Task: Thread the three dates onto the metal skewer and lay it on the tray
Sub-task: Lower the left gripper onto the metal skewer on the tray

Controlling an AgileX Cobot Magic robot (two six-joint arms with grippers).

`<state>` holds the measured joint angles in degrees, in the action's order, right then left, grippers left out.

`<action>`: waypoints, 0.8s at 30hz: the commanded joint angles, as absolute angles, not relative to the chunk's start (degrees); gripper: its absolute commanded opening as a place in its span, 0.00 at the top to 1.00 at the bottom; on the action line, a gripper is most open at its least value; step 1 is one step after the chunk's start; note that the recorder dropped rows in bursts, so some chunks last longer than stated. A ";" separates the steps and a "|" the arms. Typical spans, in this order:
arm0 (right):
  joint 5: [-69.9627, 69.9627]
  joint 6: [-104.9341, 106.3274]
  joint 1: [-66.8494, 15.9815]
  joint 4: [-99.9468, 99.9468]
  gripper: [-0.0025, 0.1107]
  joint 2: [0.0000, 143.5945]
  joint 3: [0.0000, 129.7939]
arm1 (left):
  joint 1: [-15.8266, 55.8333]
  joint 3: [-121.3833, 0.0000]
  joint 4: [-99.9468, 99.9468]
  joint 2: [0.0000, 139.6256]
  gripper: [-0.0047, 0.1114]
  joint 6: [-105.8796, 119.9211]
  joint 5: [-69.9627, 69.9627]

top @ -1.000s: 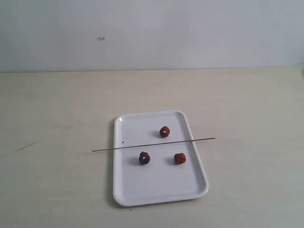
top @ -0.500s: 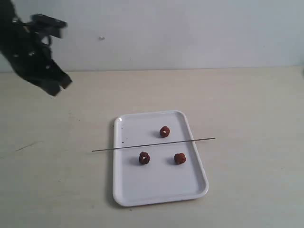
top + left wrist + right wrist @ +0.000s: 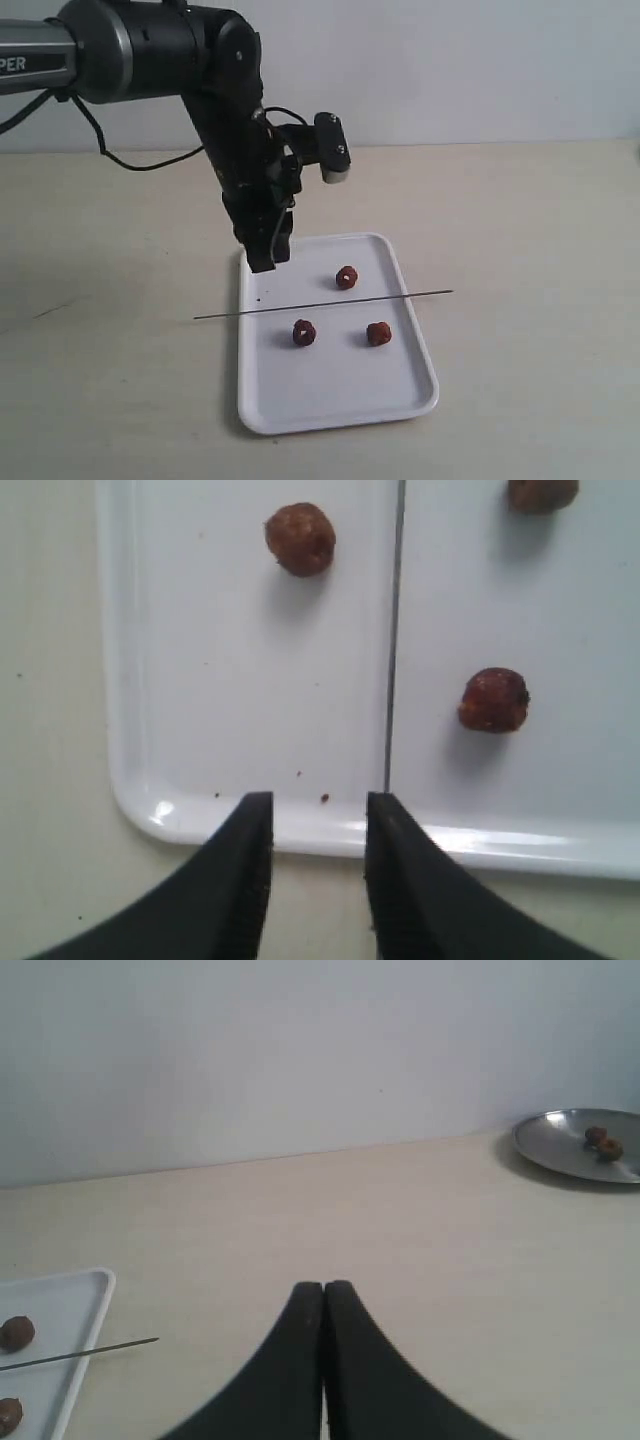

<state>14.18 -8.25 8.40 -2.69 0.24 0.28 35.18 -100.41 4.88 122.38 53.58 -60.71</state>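
1. Progress check: basically nothing is done yet. All three dates are loose on the tray [image 3: 330, 390]: the far date [image 3: 346, 277] on the wall side of the metal skewer [image 3: 323, 304], and the near-left date [image 3: 304, 333] and near-right date [image 3: 378, 334] on the front side.
2. The skewer is bare. It lies flat across the tray with both ends sticking out past the rims. The tray sits mid-table [image 3: 520, 220], closer to the front edge than the wall edge.
3. Your left gripper [image 3: 270, 258] hangs over the tray's far-left corner, jaws parted, nothing in them. It is a little way above the tray.
4. Your right gripper [image 3: 323, 1290] is pinched closed and empty, out toward the right edge.
5. So all of it is left to do: pick up the skewer, spear three dates, lay it down.
6. Other stuff: a metal plate [image 3: 560, 1140] with two small lumps sits by the wall edge, well away. Nothing blocks you.
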 commanded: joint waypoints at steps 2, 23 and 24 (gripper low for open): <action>13.66 -8.06 8.72 -2.84 0.98 0.00 0.00 | 35.41 -100.68 8.73 124.35 0.61 53.80 -63.80; 13.66 -8.06 8.72 -2.84 0.98 0.00 0.00 | 35.29 -100.68 7.26 131.12 0.61 49.04 -63.84; 13.66 -8.06 8.72 -2.84 0.98 0.00 0.00 | 35.29 -100.68 7.26 131.43 0.61 49.04 -63.84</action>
